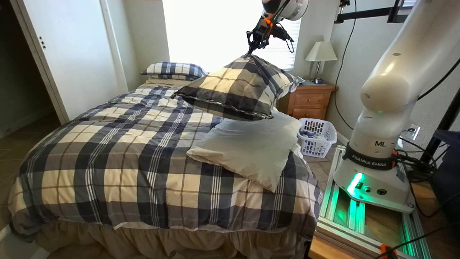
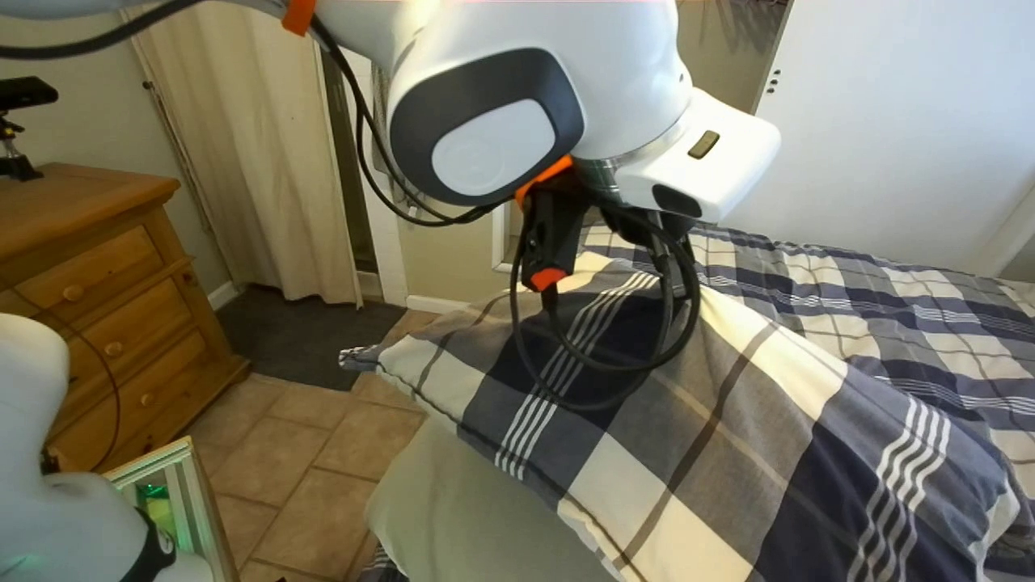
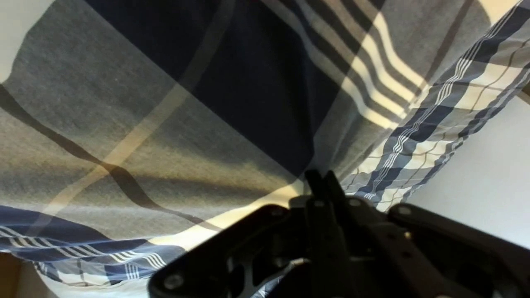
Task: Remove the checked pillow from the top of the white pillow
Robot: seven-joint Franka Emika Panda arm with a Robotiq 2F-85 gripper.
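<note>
The checked pillow [image 1: 233, 84] hangs from my gripper [image 1: 250, 51], pinched near the middle of its upper face and drawn up into a peak. It also shows in an exterior view [image 2: 711, 428] and fills much of the wrist view [image 3: 165, 120]. My gripper [image 3: 322, 176] is shut on its cloth there. The white pillow [image 1: 251, 144] lies on the bed below the raised checked pillow, which covers its far part in this view. Its edge also shows in an exterior view [image 2: 469, 509]. I cannot tell whether the checked pillow's lowest corner touches it.
The plaid bedspread [image 1: 125, 144] covers the bed. A smaller plaid pillow [image 1: 174, 70] lies at the head. A nightstand [image 1: 311, 99] with a lamp [image 1: 321, 52] and a white basket [image 1: 316, 144] stand beside the bed. A wooden dresser [image 2: 121, 323] stands near the robot base [image 1: 373, 180].
</note>
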